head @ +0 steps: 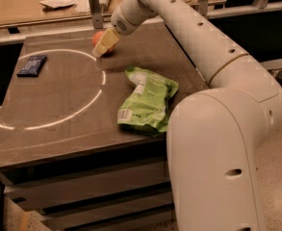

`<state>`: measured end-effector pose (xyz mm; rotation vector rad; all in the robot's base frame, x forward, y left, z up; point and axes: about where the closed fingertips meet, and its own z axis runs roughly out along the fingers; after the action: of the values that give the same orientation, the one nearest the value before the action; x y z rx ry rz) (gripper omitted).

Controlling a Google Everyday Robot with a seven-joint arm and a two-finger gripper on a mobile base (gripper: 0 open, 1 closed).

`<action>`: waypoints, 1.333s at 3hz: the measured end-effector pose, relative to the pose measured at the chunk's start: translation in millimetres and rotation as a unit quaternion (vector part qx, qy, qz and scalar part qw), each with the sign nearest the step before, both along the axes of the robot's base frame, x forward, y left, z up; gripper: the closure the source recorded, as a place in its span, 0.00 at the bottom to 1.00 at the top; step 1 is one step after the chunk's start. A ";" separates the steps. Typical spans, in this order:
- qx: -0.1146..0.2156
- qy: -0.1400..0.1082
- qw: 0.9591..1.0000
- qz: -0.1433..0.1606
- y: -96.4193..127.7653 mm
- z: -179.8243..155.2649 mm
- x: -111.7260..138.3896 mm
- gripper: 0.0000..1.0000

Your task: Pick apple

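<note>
Grasp step: gripper (104,43) at the apple (98,35) on the tabletop (58,97), jaws' state I cannot tell; next, a sure clamp, then lift

Warm, dim light on end effector (103,46) at apple (98,36)

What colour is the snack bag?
The bag is green, camera view; the hand is at the apple.

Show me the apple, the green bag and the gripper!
apple (97,36), camera view, its red top-left side.
bag (147,102), camera view, middle of its green front.
gripper (103,44), camera view, pale end, right at the apple.
</note>
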<state>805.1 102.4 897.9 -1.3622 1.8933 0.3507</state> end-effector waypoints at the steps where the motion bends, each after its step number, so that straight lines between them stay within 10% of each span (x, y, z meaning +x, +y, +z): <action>1: -0.008 0.013 1.000 -0.008 9.2 -20.3 7.9 0.00; 4: 0.034 0.043 0.998 -0.010 24.3 -35.8 15.6 0.64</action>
<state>820.7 126.7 862.1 -1.3013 1.9465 0.4665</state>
